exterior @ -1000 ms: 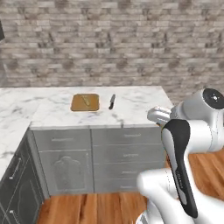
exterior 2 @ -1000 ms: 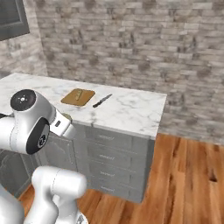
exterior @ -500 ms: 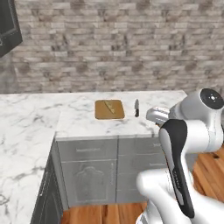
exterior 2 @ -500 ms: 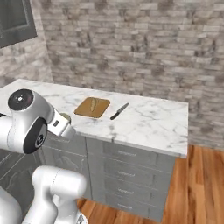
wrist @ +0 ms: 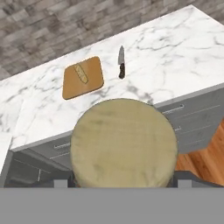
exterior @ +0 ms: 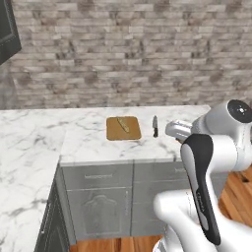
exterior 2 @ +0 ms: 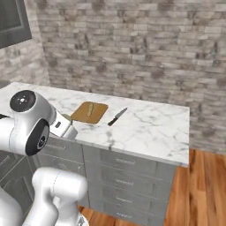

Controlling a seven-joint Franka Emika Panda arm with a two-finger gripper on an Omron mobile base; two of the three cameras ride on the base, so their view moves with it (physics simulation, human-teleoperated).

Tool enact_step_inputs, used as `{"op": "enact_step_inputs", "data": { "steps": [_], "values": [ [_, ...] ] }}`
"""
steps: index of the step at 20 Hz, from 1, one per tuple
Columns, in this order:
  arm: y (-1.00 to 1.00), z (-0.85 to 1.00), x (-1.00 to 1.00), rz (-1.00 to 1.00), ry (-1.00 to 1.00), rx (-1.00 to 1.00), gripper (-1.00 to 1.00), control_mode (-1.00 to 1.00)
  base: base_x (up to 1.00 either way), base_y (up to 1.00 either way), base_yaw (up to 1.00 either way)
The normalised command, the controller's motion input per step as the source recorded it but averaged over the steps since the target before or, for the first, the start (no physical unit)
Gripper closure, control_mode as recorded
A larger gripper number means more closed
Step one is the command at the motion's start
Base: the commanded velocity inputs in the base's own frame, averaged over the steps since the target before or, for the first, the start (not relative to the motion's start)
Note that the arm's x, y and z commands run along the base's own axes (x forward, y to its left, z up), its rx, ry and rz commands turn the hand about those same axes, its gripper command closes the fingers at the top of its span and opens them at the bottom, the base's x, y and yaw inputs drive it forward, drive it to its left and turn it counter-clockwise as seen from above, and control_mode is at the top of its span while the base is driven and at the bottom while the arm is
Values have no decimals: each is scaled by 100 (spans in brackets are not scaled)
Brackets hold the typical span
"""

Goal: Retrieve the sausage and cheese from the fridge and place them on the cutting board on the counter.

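Kitchen: marble counter (exterior: pixel 98 138) (grey drawers), cutting board (exterior: pixel 123 128), knife (exterior: pixel 155 125)

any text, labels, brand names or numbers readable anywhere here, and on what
None: no words, labels, brands or numbers can be read in any view.
The cutting board has plain wood grain with a small pale piece lying on it.
The knife beside it carries no visible mark.
The counter has just grey veins, and the drawer fronts are blank.
The brick wall bears no sign.

i see the orange-brown cutting board (exterior: pixel 123 128) flat on the marble table (exterior: pixel 88 145). a pale round cheese (wrist: pixel 124 142) sits in my hand (wrist: pixel 124 181), above the table's front edge.
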Motion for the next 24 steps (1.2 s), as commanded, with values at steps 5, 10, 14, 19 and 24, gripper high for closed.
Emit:
{"op": "enact_step_inputs", "data": {
  "steps": [5,10,14,19,24],
  "values": [
    [0,0,0,0,0,0,100,100,45,49,-1],
    [0,0,0,0,0,0,100,100,64,57,-6],
    [0,0,0,0,0,0,100,100,73,26,-6],
    [0,0,0,0,0,0,100,100,68,13,-6],
    [0,0,0,0,0,0,100,100,0,0,0]
  ]
}}
